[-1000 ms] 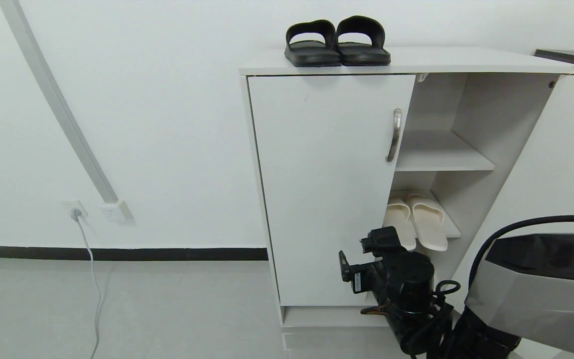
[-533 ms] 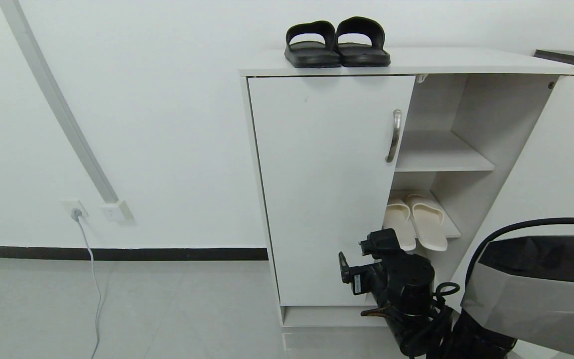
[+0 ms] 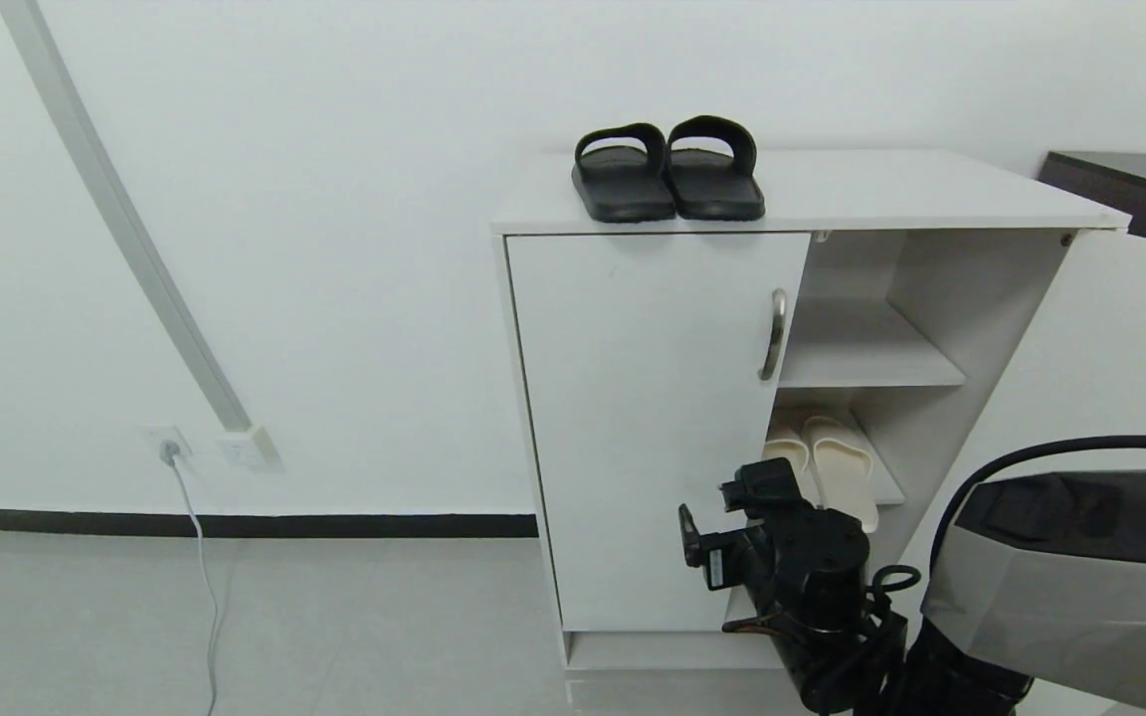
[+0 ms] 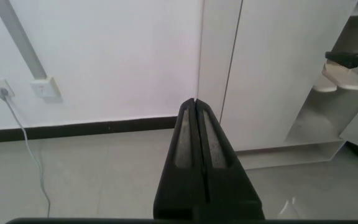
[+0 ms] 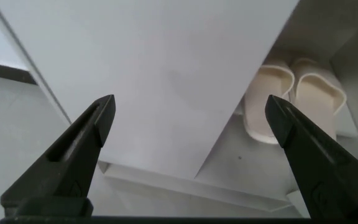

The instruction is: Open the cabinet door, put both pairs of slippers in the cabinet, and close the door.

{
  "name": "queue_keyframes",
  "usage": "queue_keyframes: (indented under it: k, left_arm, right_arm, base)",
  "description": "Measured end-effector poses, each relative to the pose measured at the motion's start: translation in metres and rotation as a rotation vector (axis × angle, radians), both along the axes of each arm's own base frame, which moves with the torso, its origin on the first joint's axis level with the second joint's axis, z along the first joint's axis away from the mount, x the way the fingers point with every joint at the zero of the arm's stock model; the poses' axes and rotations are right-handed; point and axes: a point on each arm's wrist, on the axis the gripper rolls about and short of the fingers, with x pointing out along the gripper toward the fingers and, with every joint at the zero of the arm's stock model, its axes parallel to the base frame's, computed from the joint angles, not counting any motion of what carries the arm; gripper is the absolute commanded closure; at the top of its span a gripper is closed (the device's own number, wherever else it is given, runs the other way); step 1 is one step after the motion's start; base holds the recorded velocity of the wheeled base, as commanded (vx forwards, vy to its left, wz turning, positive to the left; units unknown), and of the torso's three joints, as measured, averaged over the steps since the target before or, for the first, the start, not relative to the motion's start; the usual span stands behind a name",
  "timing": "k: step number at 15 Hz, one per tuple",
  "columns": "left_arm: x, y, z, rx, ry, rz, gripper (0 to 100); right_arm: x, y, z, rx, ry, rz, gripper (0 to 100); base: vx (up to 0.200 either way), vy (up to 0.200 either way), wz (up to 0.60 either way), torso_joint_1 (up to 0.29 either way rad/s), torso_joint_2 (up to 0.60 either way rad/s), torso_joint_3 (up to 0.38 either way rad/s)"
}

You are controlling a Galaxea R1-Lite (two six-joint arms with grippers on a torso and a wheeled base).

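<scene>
The black slippers (image 3: 668, 174) are set side by side on the cabinet (image 3: 931, 189) top, upper middle of the head view, long sides running front to back. The right pincer (image 5: 190, 102) is spread wide and held low before the shut door (image 3: 643, 428), so the pair lies well above it. The left pincer (image 4: 195, 143) is pressed shut, empty; the right one is judged nearer. The white slippers (image 3: 837, 457) are kept on the low shelf (image 3: 886, 487), partly hidden by that door.
</scene>
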Motion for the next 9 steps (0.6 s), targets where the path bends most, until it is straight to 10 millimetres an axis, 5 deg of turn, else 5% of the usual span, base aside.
queue_keyframes:
  k: [9]
  left_arm:
    - [0.0,0.0,0.0,0.0,0.0,0.0,100]
  right_arm:
    - [-0.0008,0.0002,-0.0001,-0.001,-0.001,0.002,0]
  base:
    - [0.0,0.0,0.0,0.152,-0.48,-0.324]
